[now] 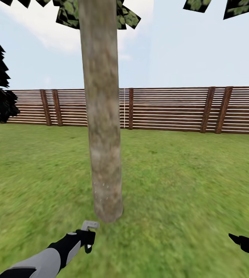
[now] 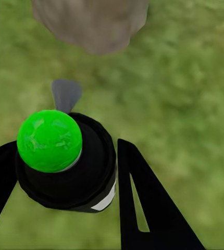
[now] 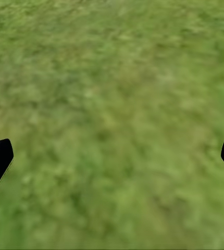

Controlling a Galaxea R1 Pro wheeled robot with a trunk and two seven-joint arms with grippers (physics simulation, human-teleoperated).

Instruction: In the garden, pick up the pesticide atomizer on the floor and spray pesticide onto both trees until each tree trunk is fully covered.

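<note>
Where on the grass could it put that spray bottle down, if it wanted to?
Open lawn lies right of the tree trunk back to the fence, and beneath the right gripper. It is tight only where the left gripper holds the atomizer near the trunk's foot.

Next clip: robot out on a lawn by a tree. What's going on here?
The left gripper holds the pesticide atomizer, its grey nozzle pointing at the base of the tree trunk right ahead. A few faint specks dot the lower trunk. The right gripper is open over the grass, holding nothing.
</note>
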